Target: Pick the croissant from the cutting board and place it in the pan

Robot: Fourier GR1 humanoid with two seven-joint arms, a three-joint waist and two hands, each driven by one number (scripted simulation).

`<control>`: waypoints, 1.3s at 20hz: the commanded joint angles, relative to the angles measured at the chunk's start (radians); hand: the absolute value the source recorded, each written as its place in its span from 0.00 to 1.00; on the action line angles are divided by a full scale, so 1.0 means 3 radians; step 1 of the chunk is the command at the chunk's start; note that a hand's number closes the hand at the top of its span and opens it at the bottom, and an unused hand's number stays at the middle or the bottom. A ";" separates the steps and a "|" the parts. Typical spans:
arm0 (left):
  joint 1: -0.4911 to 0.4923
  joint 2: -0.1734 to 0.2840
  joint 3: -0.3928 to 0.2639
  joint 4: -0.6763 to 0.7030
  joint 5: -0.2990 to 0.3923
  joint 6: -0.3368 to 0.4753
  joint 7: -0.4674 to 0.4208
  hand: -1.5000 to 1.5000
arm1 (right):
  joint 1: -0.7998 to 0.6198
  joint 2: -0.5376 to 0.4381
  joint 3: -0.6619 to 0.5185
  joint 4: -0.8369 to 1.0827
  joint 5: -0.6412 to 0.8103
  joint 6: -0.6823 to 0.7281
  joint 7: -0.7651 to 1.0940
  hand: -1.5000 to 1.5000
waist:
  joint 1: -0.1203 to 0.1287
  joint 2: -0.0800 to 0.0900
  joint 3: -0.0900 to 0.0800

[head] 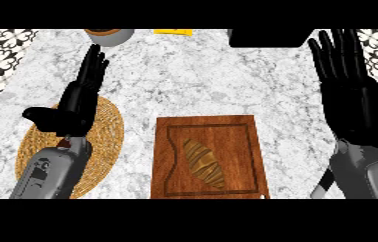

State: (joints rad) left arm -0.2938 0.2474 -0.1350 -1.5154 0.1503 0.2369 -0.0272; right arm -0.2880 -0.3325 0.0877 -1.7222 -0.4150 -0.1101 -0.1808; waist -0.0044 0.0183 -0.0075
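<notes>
Croissant [204, 162] lies flat inside the routed groove of the wooden cutting board [210, 157], a little left of the board's middle, untouched by either hand. Its long axis runs on a diagonal: one tapered tip points up and to the left, the other down and to the right, toward the board's near edge.

Both hands are released, fingers straight. The left hand [77, 98] hovers over a round woven mat [107, 136] left of the board; the right hand [345, 93] is held up at the right edge of the marble table [207, 81], well apart from the board.

The main risk, as I judge it, lies in the grasp: fingers closing along the long axis instead of across the narrow middle could push the pastry along the board or catch only a tip. The destination is a second worry. A dark object [267, 38] at the far edge may be the pan, but it is cut off, so I cannot tell; a plant pot and a yellow item [173, 32] sit beside it, and a carry that far could brush them.
</notes>
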 commanded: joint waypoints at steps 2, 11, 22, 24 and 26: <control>0.0276 -0.0183 0.0021 0.0217 0.0074 0.0107 0.0140 0.50 | 0.0200 0.0083 0.0354 0.0139 0.0054 0.0197 0.0168 1.00 | 0.0027 -0.0052 0.0024; 0.1063 -0.0270 0.0294 0.0599 0.0524 0.0041 0.0309 0.50 | 0.1124 0.0107 0.1557 -0.0052 0.1716 -0.0500 -0.0358 0.00 | -0.0086 -0.0104 0.0017; 0.1182 -0.0446 0.0072 0.0326 0.0378 0.0164 0.0389 0.50 | 0.1721 0.0416 0.2282 -0.0272 0.3729 -0.1598 0.0674 0.00 | -0.0002 -0.0068 0.0018; 0.1349 -0.0454 -0.0001 0.0147 0.0335 0.0182 0.0410 0.50 | 0.1465 0.0460 0.2117 -0.0344 0.3868 -0.1311 0.1125 0.00 | 0.0028 -0.0067 0.0020; 0.1188 -0.0230 0.0246 0.0240 0.0559 -0.0089 0.0475 0.50 | 0.1161 0.0633 0.1961 -0.0474 0.4023 -0.1010 0.1653 0.00 | 0.0032 -0.0061 0.0017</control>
State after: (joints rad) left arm 0.0517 0.1355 -0.1000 -1.4596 0.2820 0.2606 0.0942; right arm 0.1635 -0.2098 0.7130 -1.8408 0.6741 -0.4885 0.0977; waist -0.0050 -0.0062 0.0019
